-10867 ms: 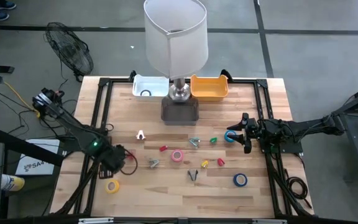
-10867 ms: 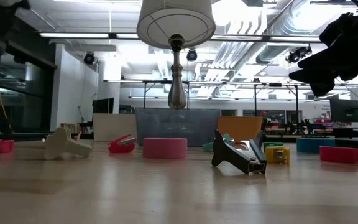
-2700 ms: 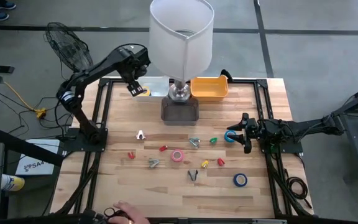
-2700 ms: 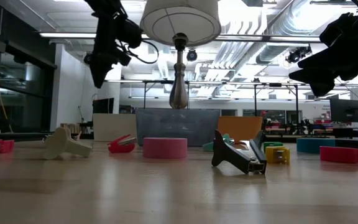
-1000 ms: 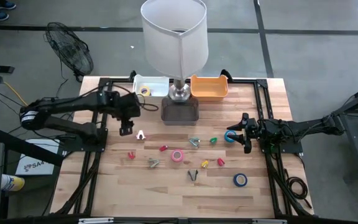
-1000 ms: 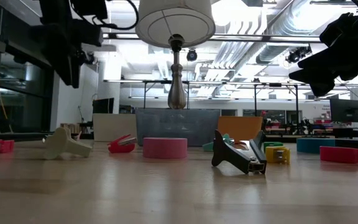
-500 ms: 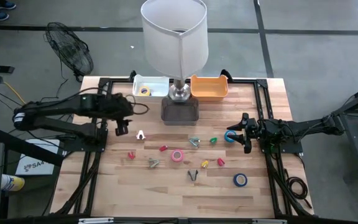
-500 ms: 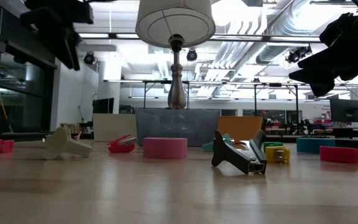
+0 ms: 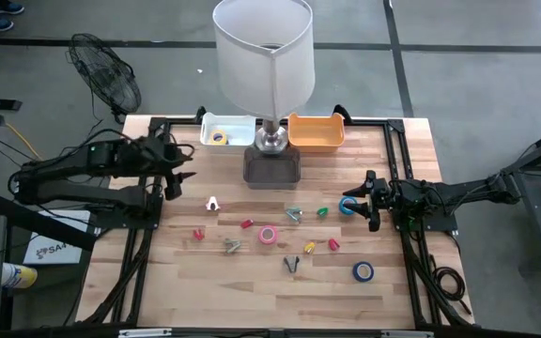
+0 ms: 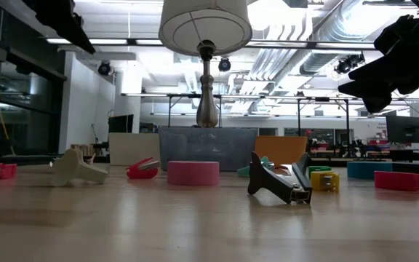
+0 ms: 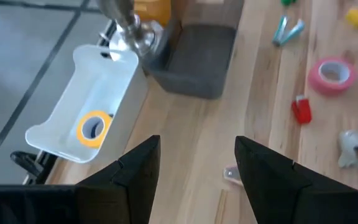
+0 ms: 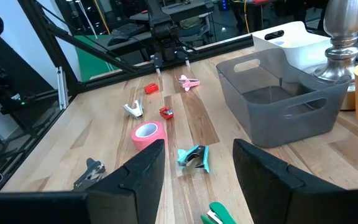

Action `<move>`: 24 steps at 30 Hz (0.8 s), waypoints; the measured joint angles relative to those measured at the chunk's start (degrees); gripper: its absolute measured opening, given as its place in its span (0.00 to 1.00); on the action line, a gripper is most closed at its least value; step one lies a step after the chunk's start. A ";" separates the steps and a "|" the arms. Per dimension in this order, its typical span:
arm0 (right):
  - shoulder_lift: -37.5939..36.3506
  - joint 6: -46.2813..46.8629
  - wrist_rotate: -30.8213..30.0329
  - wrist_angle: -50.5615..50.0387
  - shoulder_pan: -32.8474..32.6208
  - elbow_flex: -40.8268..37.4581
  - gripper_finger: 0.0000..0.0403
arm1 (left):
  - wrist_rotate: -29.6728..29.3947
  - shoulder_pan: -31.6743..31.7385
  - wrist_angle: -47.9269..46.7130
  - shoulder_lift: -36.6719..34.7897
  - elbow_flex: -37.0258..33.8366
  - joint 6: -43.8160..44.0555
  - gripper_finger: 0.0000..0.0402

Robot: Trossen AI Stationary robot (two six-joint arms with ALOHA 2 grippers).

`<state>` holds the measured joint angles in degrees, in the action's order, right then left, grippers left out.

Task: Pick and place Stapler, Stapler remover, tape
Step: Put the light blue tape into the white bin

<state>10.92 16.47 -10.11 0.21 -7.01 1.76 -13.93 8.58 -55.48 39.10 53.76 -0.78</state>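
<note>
A yellow tape roll [image 9: 217, 137] lies inside the white bin [image 9: 238, 123], also seen as the roll [image 11: 93, 127] in the left wrist view. A pink tape roll [image 9: 268, 235] [image 12: 148, 134] lies flat mid-table. One blue roll [image 9: 363, 272] lies toward the near right, and another [image 9: 347, 206] sits just beside my right gripper [image 9: 369, 200]. The black stapler [image 9: 292, 265] [image 10: 278, 182] remover and a grey stapler remover [image 9: 233, 246] rest on the wood. My left gripper [image 9: 170, 178] [image 11: 194, 168] hovers open over the table's left side. My right gripper [image 12: 197, 168] is open and holds nothing.
A lamp [image 9: 264, 56] stands at the far middle, its base behind a grey bin [image 9: 271, 167], with an orange bin [image 9: 316, 131] to the right. Small red, green and yellow blocks and a teal clip [image 9: 294, 215] are scattered mid-table. A fan [image 9: 106, 75] stands off the table's far left.
My left gripper has moved away from the white bin toward the table's left edge and has risen, leaving the low view almost entirely. The yellow roll stays in the white bin. The right arm has kept still.
</note>
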 joint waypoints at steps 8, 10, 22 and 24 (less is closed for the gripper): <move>-0.02 7.62 -1.59 0.90 0.02 0.00 0.45 | -1.30 0.02 5.34 -3.65 -4.14 7.22 0.50; -0.01 11.41 -0.88 0.88 0.02 0.00 0.45 | -0.22 0.02 8.69 -4.20 -6.73 8.97 0.50; 0.00 26.92 0.95 -0.26 0.02 0.00 0.45 | 3.34 0.02 28.94 -4.40 -16.63 11.54 0.50; 0.00 28.00 -0.03 -0.36 0.02 0.03 0.45 | 3.35 0.02 29.19 -4.40 -16.66 11.32 0.50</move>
<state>10.92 44.47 -10.14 -0.15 -6.98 1.79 -10.59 8.60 -26.29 34.70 37.10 10.54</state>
